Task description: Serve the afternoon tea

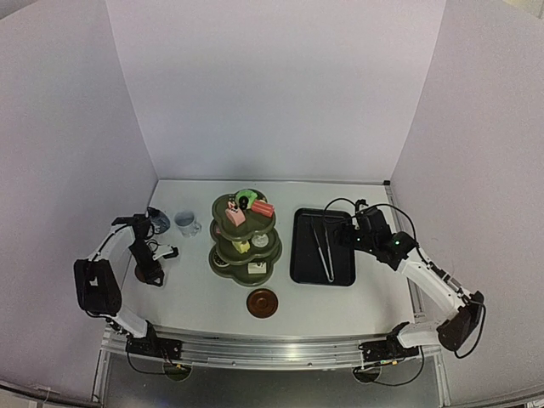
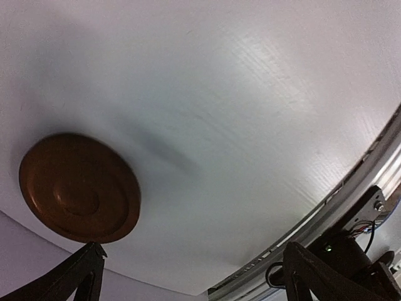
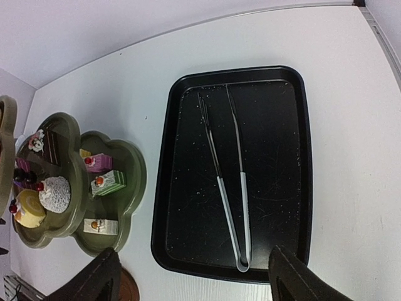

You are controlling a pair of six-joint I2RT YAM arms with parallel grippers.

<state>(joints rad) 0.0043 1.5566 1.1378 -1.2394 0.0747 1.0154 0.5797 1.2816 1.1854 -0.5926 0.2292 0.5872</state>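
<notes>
The olive stand (image 1: 245, 238) carries the cakes (image 3: 56, 193) on its tiers. Left of it stand both cups (image 1: 186, 223). A coaster (image 1: 262, 302) lies in front of it, and a second coaster (image 2: 79, 187) lies farther left, just by the left gripper (image 2: 191, 266) — jaws spread wide, empty. Right of the stand, the right gripper (image 3: 193, 266) hangs over the tray (image 3: 164, 163) and tongs (image 3: 229, 188) — also gaping, holding nothing.

L gripper (image 2: 191, 279), R gripper (image 3: 194, 279): fingers (image 2: 75, 281) spread, empty.

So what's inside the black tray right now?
Only the metal tongs, lying lengthwise in the black tray. One near corner is hidden behind one of the right arm's fingers.
</notes>
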